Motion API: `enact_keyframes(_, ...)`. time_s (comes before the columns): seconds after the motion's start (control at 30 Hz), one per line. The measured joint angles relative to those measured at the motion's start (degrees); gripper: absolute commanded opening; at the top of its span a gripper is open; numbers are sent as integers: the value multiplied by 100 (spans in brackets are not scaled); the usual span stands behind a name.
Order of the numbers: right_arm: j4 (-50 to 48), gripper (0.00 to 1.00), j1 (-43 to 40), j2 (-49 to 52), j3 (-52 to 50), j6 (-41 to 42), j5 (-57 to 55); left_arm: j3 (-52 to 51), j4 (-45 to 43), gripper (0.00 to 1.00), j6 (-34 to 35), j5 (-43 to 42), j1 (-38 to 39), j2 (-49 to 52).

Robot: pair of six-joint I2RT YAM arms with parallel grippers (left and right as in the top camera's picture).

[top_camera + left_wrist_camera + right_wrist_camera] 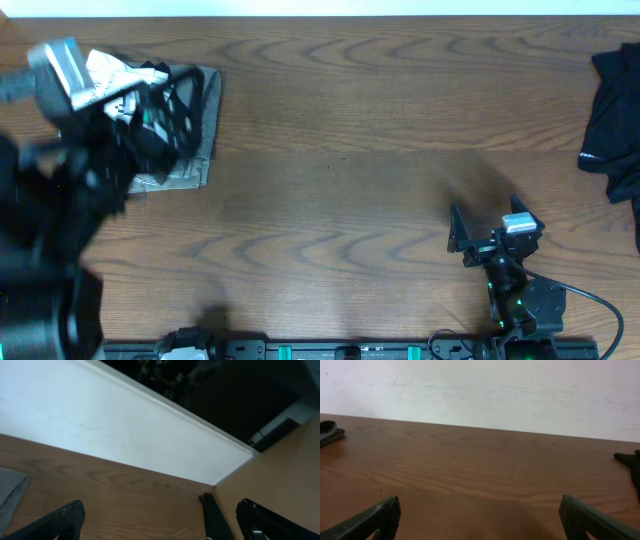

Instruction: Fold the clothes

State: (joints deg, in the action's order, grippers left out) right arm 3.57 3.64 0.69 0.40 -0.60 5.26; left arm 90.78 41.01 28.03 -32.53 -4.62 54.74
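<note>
The left gripper (160, 522) is hovering over the far-left corner of the brown wood-grain table (340, 150), its two black fingers spread fully wide and holding nothing. In the overhead view that arm is showing as a dark blur. Beneath it, the pale greyish folded cloth garment (192, 135) is lying flat on that same corner of the table, partly hidden by the arm, and its edge is peeking in at the left of the left wrist view. The right gripper (484, 212) is sitting low over the table's near-right part, jaws gaping wide and empty. A crumpled black fabric garment (615, 120) is lying at the table's right edge.
</note>
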Motion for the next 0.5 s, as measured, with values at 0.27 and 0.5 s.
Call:
enact_keyframes(0.27, 0, 99, 0, 0, 0, 2, 0, -1425, -2, 98, -44, 7, 26, -1342)
enact_keyframes(0.5, 2, 99, 0, 0, 0, 2, -2, -2892, -149, 98, -87, 103, 26, -1816)
